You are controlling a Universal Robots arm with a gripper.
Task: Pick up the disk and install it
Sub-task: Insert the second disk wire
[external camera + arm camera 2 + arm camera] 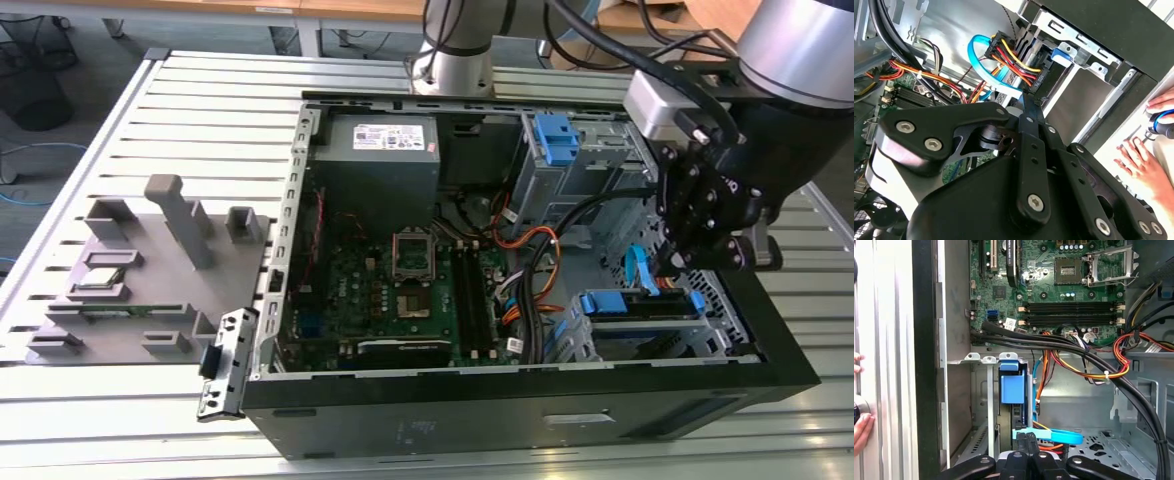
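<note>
Black gripper [1026, 107] linkages crowd both wrist views, fingers drawn together on nothing I can make out. Just beyond, the disk [641, 304] sits in the computer case's [534, 400] lower drive cage, apparently installed; next calls for a straight retreat past the cables [1089, 357].

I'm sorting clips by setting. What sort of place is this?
Probably a lab or workshop bench for computer assembly: an open computer case lies on a slatted metal table, a grey fixture tray sits beside it, and the robot's gripper reaches inside.
</note>
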